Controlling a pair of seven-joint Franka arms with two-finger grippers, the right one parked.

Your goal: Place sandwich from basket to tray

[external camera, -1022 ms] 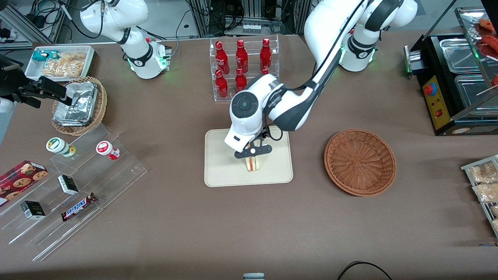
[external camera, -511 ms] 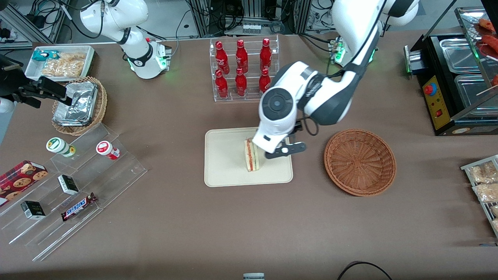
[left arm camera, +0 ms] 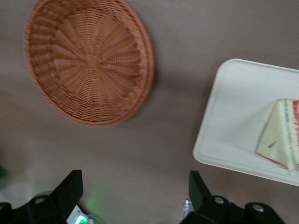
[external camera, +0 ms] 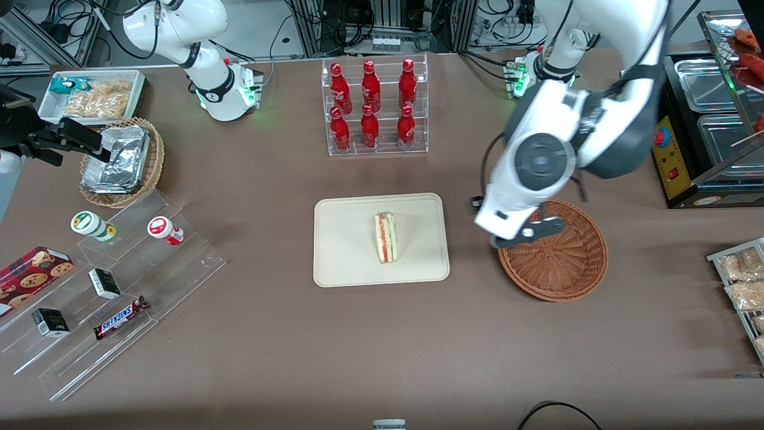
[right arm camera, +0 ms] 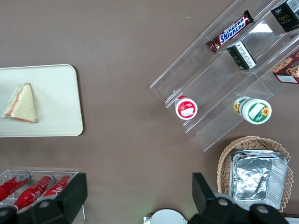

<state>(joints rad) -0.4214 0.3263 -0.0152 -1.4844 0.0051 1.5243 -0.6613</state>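
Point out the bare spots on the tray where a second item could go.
On the tray, the stretch between the sandwich and the rim toward the parked arm's end is bare. The strip toward the basket is narrower. The open gripper hangs over the basket.

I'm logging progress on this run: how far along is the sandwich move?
Done: the sandwich stands on the tray, and the basket is empty. In hand: nothing; the claw is open above the basket's rim, apart from the sandwich. Left: seemingly nothing but parking the arm.
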